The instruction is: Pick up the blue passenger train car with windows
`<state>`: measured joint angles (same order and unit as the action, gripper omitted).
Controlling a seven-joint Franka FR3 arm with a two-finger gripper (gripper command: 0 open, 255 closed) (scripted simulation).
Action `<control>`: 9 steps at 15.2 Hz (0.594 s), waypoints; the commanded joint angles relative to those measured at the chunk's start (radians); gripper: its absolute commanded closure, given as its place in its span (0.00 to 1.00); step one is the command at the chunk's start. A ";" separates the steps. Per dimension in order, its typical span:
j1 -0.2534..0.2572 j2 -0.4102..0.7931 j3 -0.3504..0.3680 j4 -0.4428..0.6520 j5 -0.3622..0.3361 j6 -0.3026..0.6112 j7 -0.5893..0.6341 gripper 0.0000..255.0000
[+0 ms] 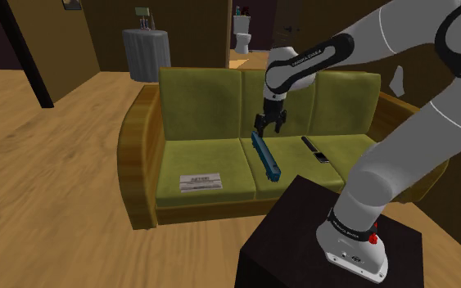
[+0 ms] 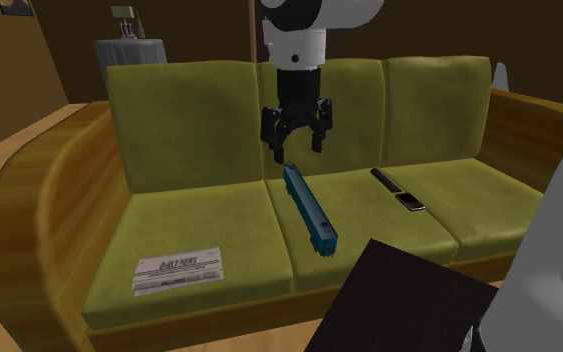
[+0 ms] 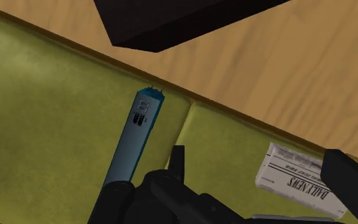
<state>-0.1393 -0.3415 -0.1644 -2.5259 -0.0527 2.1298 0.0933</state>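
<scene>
The pick-up is not yet done, in my judgement: nothing is lifted, and the approach is about finished. On the olive sofa [image 2: 39,215], from the second exterior view's left to its right, a folded newspaper [image 2: 178,272] lies on the left seat cushion. The blue train car [image 2: 309,212] lies flat on the middle cushion, with one end toward the backrest and the other toward the front edge. A slim dark handset [image 2: 397,190], perhaps a remote control, lies on the right part of the middle cushion, a short way from the train.

The end effector [image 2: 296,140] hangs just above the backrest end of the train car, with its fingers spread apart and holding nothing. In the wrist view the train car runs beside one finger [image 3: 112,202] and does not sit midway between the two, so a small shift seems needed before the descent. What remains is to lower, to close across the narrow body and to lift.

The white arm reaches from its dark stand [image 2: 419,300] over the front edge of the sofa, and the wrist points almost straight down at the cushion.
</scene>
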 commanded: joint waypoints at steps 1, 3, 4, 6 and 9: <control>-0.012 0.063 -0.019 0.007 0.001 0.063 -0.007 0.00; -0.022 0.135 -0.038 0.027 0.008 0.120 -0.017 0.00; -0.027 0.171 -0.048 0.038 0.013 0.147 -0.023 0.00; -0.036 0.245 -0.065 0.065 0.029 0.199 -0.037 0.00; -0.052 0.358 -0.087 0.113 0.063 0.268 -0.064 0.00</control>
<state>-0.1842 -0.0213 -0.2420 -2.4333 -0.0012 2.3783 0.0420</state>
